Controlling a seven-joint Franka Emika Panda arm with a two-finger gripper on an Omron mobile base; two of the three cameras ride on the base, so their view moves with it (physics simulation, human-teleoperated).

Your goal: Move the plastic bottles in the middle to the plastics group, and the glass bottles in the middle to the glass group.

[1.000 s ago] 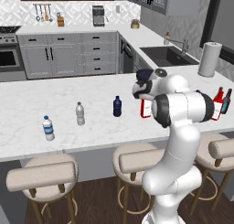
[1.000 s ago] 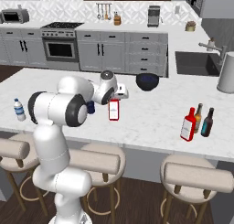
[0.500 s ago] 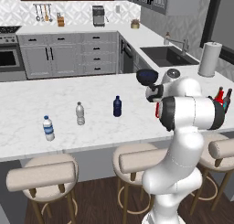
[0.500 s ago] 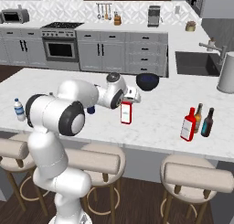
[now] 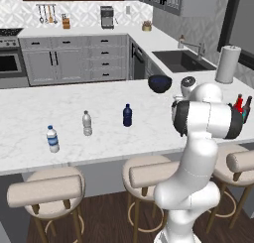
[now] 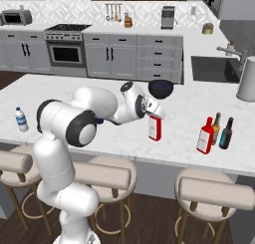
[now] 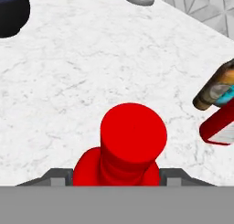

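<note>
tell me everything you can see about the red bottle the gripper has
The held red bottle has a red body, a white rectangular label, a narrow neck and a red cap. It stands upright between the gripper's fingers, which close on its body. It hangs over the white marble counter, left of the other red bottle.

Glossy red bottle (image 6: 155,127), veined marble counter (image 6: 99,93)

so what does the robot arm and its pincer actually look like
The arm is glossy white with rounded, bulbous links and dark grey to black bands at the joints. No loose cables or markings show. The pincer has a white hand; in the hand view its fingertips are small and dark grey.
</note>
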